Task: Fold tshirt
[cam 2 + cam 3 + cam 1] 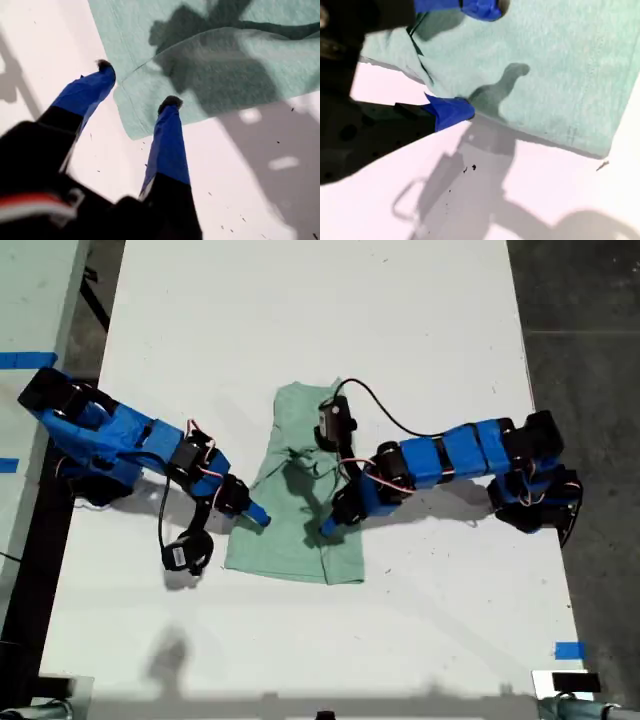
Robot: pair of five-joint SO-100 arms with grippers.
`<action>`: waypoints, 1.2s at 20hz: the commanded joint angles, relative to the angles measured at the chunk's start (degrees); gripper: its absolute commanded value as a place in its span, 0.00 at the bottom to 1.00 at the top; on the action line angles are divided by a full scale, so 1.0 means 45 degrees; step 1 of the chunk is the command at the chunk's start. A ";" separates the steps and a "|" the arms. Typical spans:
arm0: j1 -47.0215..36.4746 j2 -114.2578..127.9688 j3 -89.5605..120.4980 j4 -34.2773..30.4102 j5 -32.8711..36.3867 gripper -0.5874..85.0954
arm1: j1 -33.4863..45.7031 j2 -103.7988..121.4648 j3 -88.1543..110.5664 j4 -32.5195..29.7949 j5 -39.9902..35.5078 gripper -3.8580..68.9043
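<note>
The pale mint-green tshirt (296,545) lies in the middle of the white table (300,310), folded into a narrow, wrinkled strip. My first gripper (258,515) sits at the strip's edge on the exterior view's left. In the first wrist view it (137,84) is open, with one fingertip (170,102) over a folded layer of the tshirt (225,75) and the other at its border. My second gripper (330,527) is over the strip's other side. It (465,60) is open, with the tshirt (555,75) lying between its fingers and the lower finger (451,112) at the cloth's edge.
Both blue arms reach in from the table's sides in the exterior view. A black camera (185,555) on a cable hangs beside the first arm. Blue tape marks (570,650) sit near the table's front corner on the exterior view's right. Dark floor (590,340) borders the table.
</note>
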 commanded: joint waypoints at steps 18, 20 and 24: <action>0.0859 0.1270 0.4727 -0.7500 -0.0078 0.01 | -0.0020 0.0684 0.0254 -0.0527 0.0059 0.31; 0.0937 0.0742 0.3457 -0.4941 -0.0781 0.01 | -0.0078 0.0684 0.0313 -0.0645 0.0137 0.31; 0.0371 0.1133 0.1699 -0.0313 -0.1035 0.01 | -0.0078 0.0703 0.0332 -0.0762 0.0117 0.30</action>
